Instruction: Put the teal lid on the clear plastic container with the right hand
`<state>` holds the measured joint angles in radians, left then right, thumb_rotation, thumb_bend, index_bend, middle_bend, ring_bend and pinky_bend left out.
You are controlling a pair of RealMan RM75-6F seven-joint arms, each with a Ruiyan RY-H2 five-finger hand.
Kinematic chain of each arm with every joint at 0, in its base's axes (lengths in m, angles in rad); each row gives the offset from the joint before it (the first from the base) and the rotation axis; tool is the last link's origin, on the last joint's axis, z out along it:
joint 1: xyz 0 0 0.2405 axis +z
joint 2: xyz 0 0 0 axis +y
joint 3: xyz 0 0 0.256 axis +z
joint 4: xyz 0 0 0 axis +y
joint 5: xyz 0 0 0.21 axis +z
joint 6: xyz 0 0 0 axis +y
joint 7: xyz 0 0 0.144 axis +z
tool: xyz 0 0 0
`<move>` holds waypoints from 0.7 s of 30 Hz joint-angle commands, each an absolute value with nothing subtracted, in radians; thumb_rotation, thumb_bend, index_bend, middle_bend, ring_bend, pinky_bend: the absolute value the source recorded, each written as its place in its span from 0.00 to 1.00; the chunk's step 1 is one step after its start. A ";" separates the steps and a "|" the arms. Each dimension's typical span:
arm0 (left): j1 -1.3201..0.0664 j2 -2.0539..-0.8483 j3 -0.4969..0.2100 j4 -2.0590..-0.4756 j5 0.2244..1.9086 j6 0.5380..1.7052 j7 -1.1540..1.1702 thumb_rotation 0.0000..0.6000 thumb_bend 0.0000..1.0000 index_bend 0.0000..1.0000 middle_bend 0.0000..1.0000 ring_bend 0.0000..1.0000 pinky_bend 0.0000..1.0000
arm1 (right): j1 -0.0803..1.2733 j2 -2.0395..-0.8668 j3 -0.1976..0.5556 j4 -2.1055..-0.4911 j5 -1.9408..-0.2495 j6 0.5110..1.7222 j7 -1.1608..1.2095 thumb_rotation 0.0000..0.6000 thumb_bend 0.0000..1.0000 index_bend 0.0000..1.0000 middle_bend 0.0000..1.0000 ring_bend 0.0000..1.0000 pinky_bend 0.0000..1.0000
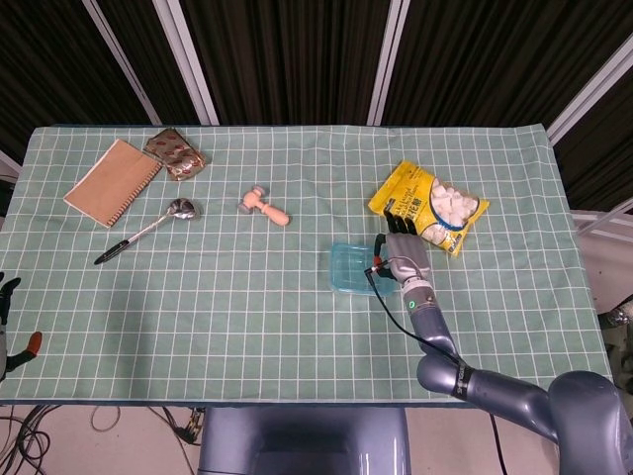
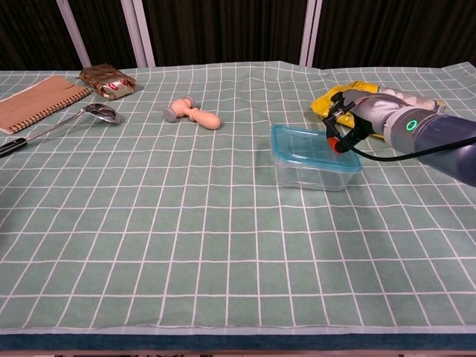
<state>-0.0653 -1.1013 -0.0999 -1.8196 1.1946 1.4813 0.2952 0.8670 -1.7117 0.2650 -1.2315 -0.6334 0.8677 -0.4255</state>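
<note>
Teal lid (image 2: 311, 145) looks pretty much seated on the clear plastic container (image 2: 315, 172), right hand (image 2: 355, 117) curled at its edge, whether it's actually pinched can't be told, so pressing down and letting go is what's needed next.

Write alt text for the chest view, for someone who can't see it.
A robot hand rests at the right edge of a teal lid sitting on a clear plastic box, on a green checked tablecloth. Behind lie a yellow snack bag, spoon and notebook.

Bright, even overhead light, soft shadows, sharp focus
</note>
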 commanded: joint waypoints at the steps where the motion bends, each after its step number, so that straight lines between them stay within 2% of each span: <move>1: -0.065 -1.103 -0.101 -1.819 1.194 1.482 0.295 1.00 0.32 0.11 0.00 0.00 0.00 | 0.866 -1.698 0.282 -1.257 -0.651 0.889 -0.414 1.00 0.52 0.68 0.00 0.00 0.00; 11: -0.066 -1.104 -0.101 -1.819 1.193 1.482 0.295 1.00 0.32 0.11 0.00 0.00 0.00 | 0.835 -1.608 0.319 -1.429 -0.771 1.009 -0.378 1.00 0.52 0.68 0.00 0.00 0.00; 21: -0.066 -1.102 -0.101 -1.819 1.195 1.482 0.292 1.00 0.32 0.11 0.00 0.00 0.00 | 0.805 -1.599 0.253 -1.552 -0.841 1.045 -0.403 1.00 0.52 0.68 0.00 0.00 0.00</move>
